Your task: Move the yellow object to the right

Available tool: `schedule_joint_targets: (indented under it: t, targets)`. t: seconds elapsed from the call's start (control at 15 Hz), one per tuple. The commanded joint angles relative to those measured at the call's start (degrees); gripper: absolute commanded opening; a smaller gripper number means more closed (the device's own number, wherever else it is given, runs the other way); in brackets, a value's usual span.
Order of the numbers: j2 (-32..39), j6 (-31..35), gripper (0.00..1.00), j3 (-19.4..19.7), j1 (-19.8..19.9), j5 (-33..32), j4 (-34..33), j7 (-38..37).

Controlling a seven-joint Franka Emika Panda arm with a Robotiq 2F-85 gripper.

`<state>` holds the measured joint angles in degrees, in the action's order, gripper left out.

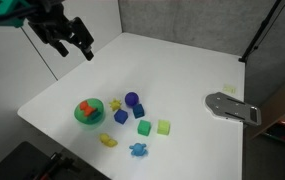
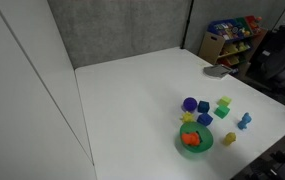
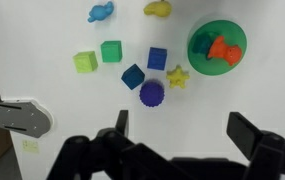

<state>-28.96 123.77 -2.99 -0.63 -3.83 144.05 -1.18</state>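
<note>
The pale-yellow star (image 3: 178, 76) lies on the white table between a purple ridged round piece (image 3: 152, 93) and a green bowl (image 3: 195, 52). It also shows in both exterior views (image 1: 115, 104) (image 2: 187, 118). My gripper (image 3: 182, 135) is open and empty. It hangs high above the table, well apart from the toys, and shows in an exterior view (image 1: 74, 40) over the table's far corner.
Round the star lie two blue cubes (image 3: 157, 58), a green cube (image 3: 111, 51), a lime cube (image 3: 85, 62), a blue figure (image 3: 100, 12) and a deeper-yellow elongated piece (image 3: 158, 9). The bowl holds a red-orange toy (image 3: 222, 48). A grey metal piece (image 1: 232, 107) lies near the table's edge.
</note>
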Motion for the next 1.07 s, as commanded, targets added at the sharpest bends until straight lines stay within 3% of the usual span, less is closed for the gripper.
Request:
schedule_joint_targets:
  t: [0.0,0.47,0.67,1.0]
  targets:
    - [10.4,-1.1,1.0,1.7,-2.6,5.0,-8.4,3.2]
    - [28.6,-0.7,1.0,1.1,-4.1,14.2,-18.9,9.3]
    - [34.9,1.0,1.0,0.4,-3.7,12.1,-21.9,7.2]
    - [42.0,11.4,1.0,0.2,-4.3,8.2,-21.7,3.6]
